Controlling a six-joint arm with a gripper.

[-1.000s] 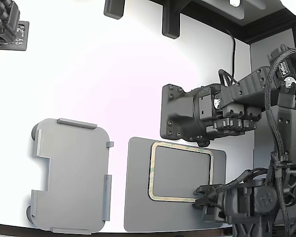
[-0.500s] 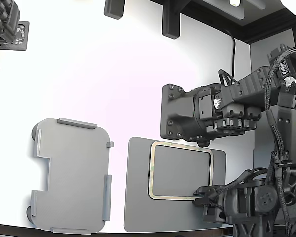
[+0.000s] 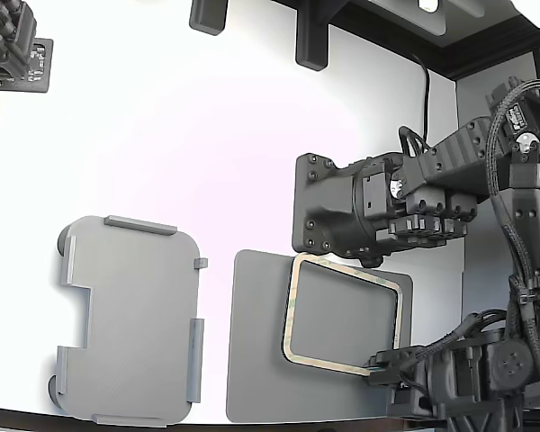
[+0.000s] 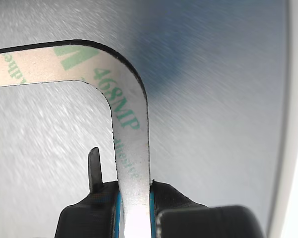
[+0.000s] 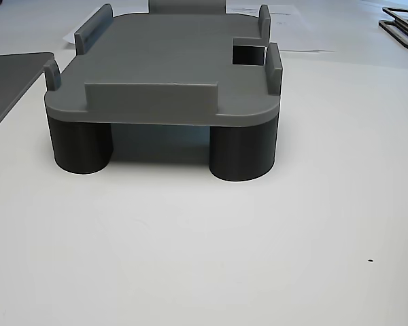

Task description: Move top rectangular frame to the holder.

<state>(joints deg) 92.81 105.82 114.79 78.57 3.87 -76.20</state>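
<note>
Top rectangular frame (image 3: 343, 313) found in lower centre-right of exterior view, over darker grey mat (image 3: 252, 378), skewed relative to mat edges, apparently with one side raised off mat. Judged so held to peel thin ring clear for carrying. Green print legible on tan strip in wrist view (image 4: 131, 163).

Claw (image 4: 134, 203) closed on frame, strip pinched between its two jaws near a rounded corner; in exterior view, claw (image 3: 382, 367) at frame's lower-right corner. Frame extended from claw toward upper left of exterior view.

Holder (image 3: 130, 319) unoccupied at lower left of exterior view, well apart from frame, raised on round feet per other view (image 5: 170, 81). White tabletop (image 3: 207, 153) beneath all. Second arm (image 3: 378, 211) above mat's upper edge.
</note>
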